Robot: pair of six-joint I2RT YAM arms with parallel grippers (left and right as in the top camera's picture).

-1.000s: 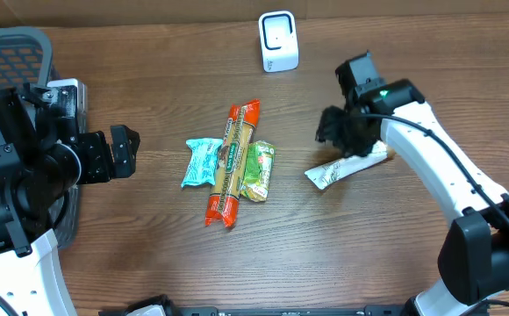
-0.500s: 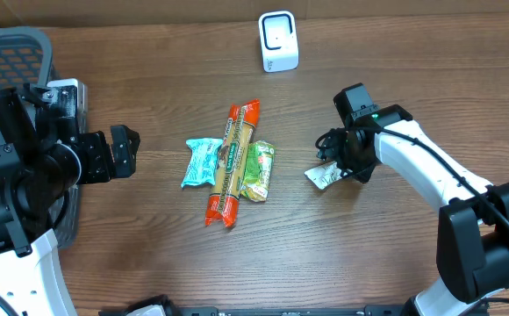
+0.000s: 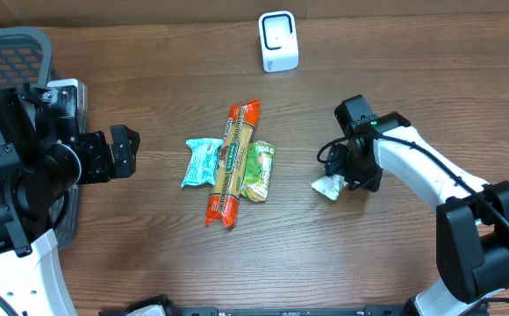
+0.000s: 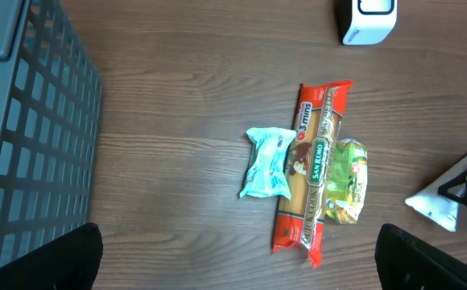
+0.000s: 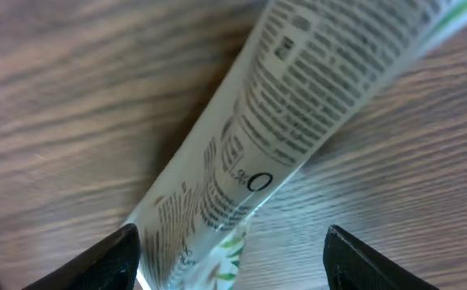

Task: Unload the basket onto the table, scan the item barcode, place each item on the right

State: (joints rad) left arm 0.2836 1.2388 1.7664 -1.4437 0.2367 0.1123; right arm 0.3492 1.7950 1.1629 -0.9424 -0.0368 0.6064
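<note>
Packet [image 3: 326, 186] mostly under right tool [image 3: 342, 174]

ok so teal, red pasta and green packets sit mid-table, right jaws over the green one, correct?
No: the right jaws are over a separate white packet, not the green packet, per the overhead view. The teal packet and red pasta pack do lie mid-table with it.

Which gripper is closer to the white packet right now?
Right. The right gripper is directly over the white packet, with its open fingers on either side of it. The left gripper is far off, on the other side of the pasta pack.
</note>
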